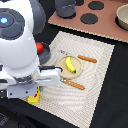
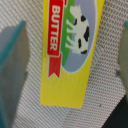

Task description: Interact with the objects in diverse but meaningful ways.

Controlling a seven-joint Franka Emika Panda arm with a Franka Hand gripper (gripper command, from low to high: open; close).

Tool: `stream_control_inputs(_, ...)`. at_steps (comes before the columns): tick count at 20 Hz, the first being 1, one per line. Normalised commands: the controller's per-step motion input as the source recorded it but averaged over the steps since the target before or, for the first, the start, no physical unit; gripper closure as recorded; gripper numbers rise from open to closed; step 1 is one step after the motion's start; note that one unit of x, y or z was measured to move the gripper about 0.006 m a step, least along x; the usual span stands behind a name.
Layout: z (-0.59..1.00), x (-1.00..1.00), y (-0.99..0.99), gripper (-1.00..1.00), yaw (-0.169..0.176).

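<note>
The pincer (image 2: 70,60) hangs released over the butter packet (image 2: 70,50), one finger (image 2: 12,65) on either side, not touching. The packet lies flat at the mat's (image 1: 95,85) corner. The banana (image 1: 70,65) sits on the plate (image 1: 62,70) mid-mat, the tomato (image 1: 39,48) near the mat's edge.

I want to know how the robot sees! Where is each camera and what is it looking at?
Exterior view: sits off the arm, looking down at the pale woven placemat; the big white arm fills its left.
Wrist view: rides the wrist, looking straight down at the flat yellow butter packet; blurry gripper fingers frame it.
Both show the yellow packet and the mat.
</note>
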Motion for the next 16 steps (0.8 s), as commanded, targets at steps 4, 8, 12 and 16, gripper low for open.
stream_control_inputs(4,0.89,-0.18,0.02,-1.0,0.041)
stream_control_inputs(8,0.76,-0.09,0.05,-1.0,0.146)
stream_control_inputs(12,0.43,0.11,0.35,-1.0,0.195)
stream_control_inputs(16,0.42,0.22,0.71,-1.0,0.159)
